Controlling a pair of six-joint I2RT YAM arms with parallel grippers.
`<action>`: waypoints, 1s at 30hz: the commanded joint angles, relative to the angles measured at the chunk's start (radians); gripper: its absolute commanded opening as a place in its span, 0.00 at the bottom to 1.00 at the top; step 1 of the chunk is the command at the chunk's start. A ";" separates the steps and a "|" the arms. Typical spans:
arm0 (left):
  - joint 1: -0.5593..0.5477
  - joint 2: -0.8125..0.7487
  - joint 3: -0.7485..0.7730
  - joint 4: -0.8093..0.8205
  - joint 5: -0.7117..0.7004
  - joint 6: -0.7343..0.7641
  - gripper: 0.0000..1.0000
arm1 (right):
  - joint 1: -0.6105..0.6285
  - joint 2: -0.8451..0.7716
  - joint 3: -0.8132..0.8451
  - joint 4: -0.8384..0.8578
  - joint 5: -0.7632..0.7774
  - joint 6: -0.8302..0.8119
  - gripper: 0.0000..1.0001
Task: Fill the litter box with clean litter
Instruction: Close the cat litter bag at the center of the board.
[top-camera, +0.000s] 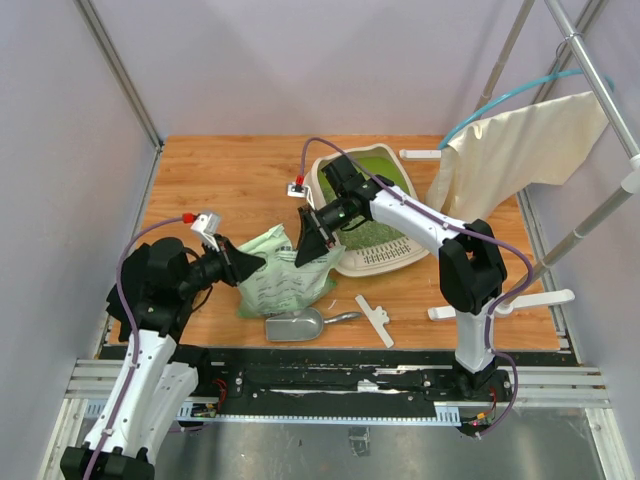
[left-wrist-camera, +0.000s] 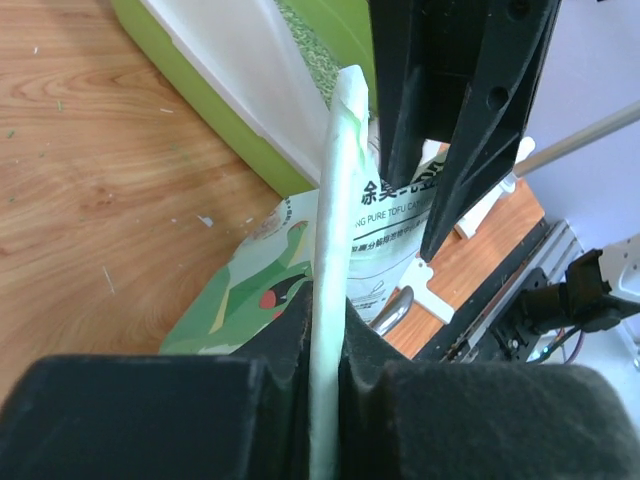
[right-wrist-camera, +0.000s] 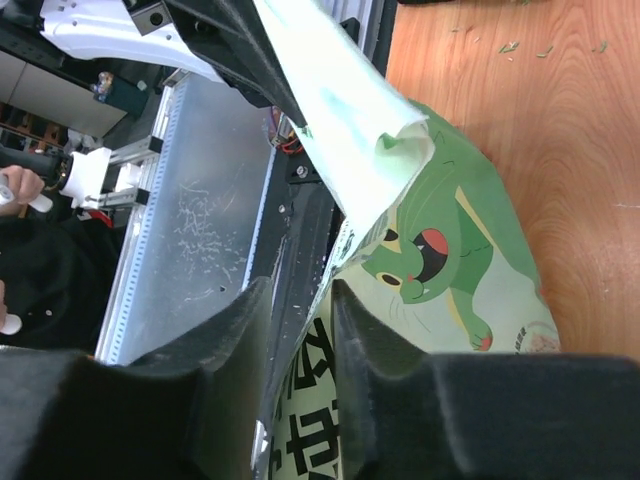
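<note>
The cream-white litter box (top-camera: 385, 262) with a green inside stands right of centre, and pale granules of clean litter (top-camera: 374, 228) lie in it. A light green printed bag (top-camera: 280, 285) lies in front of it. My left gripper (top-camera: 250, 266) is shut on the bag's left edge; the wrist view shows that thin edge (left-wrist-camera: 335, 200) pinched between the jaws (left-wrist-camera: 322, 310). My right gripper (top-camera: 308, 243) is at the bag's upper right corner. Its jaws (right-wrist-camera: 300, 290) stand slightly apart, with the bag's sheet (right-wrist-camera: 450, 240) between them, resting against one finger only.
A silver metal scoop (top-camera: 298, 326) lies near the front edge below the bag. White plastic pieces (top-camera: 375, 318) lie to its right. A cream cloth (top-camera: 520, 150) hangs on a rack at the back right. The litter box wall (left-wrist-camera: 235, 70) is close to the right gripper.
</note>
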 joint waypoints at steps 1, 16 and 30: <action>0.005 -0.019 0.026 0.053 0.097 0.021 0.05 | -0.016 -0.024 0.026 0.007 0.023 -0.009 0.41; 0.005 -0.104 0.001 0.122 0.091 0.026 0.00 | 0.069 0.039 0.082 0.094 -0.100 0.071 0.57; 0.007 -0.093 0.039 0.095 -0.073 0.095 0.04 | 0.063 0.028 0.037 0.095 -0.209 0.147 0.01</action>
